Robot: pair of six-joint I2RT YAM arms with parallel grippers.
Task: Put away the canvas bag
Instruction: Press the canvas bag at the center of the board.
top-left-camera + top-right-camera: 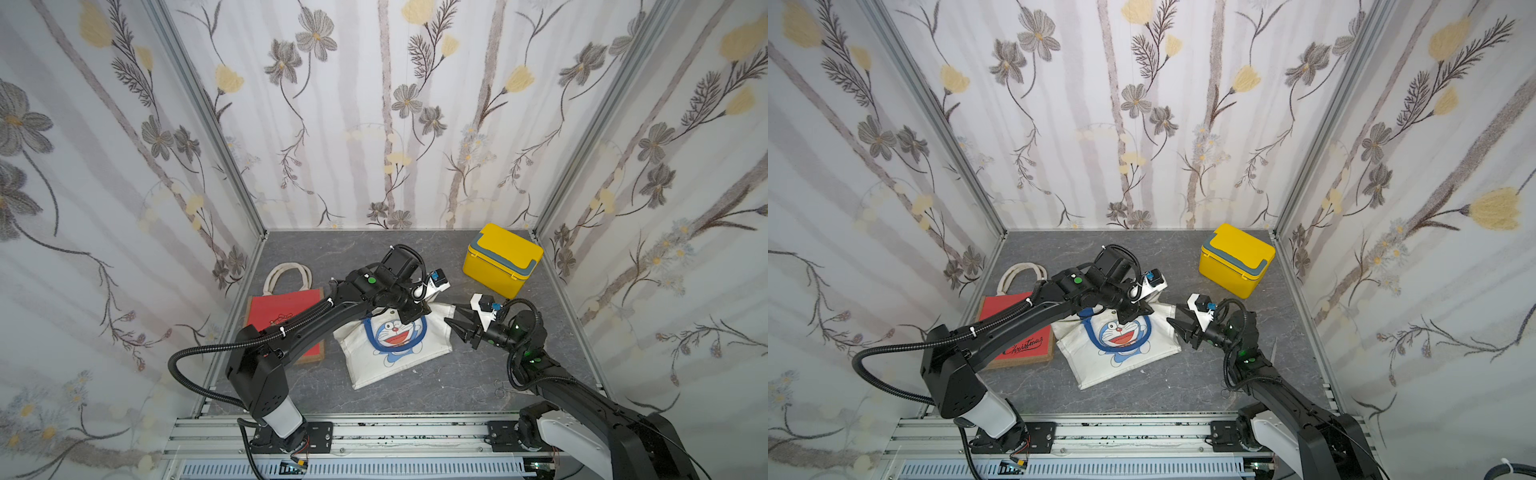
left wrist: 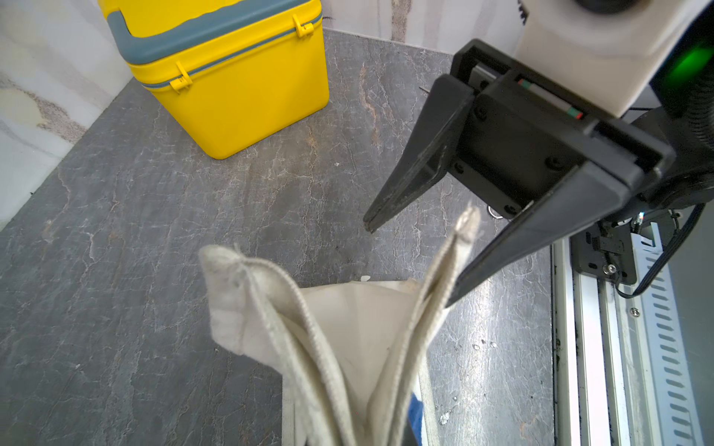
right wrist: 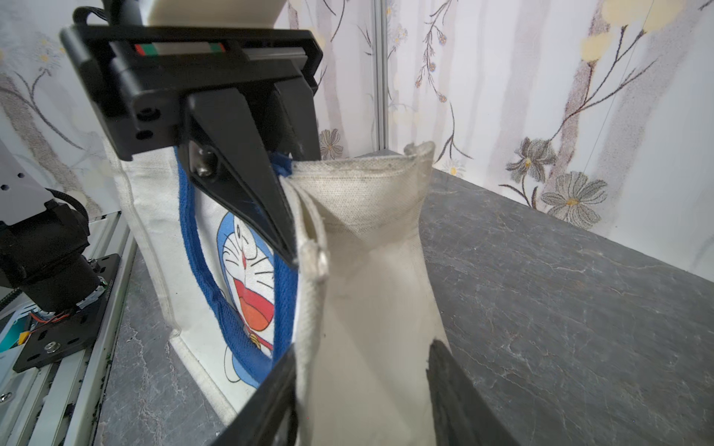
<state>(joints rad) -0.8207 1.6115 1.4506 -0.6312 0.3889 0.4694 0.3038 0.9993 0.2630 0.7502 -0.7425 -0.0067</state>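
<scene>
Fingers of the left gripper (image 3: 288, 253) clamp the white cartoon-print canvas bag (image 1: 395, 353) at its rim; the right gripper (image 1: 455, 326), spread, straddles the corner toward the right edge of the table (image 1: 415, 390).

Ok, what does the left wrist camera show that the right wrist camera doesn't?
Only the left wrist view: the yellow box, lid shut, and the right gripper seen whole, jaws open around an edge of the canvas bag.
Only the right wrist view: the left gripper pinched shut on the bag's rim, plus the cartoon print and blue handle.
Both: the bag with its rim raised, the grey table and the metal rail.
</scene>
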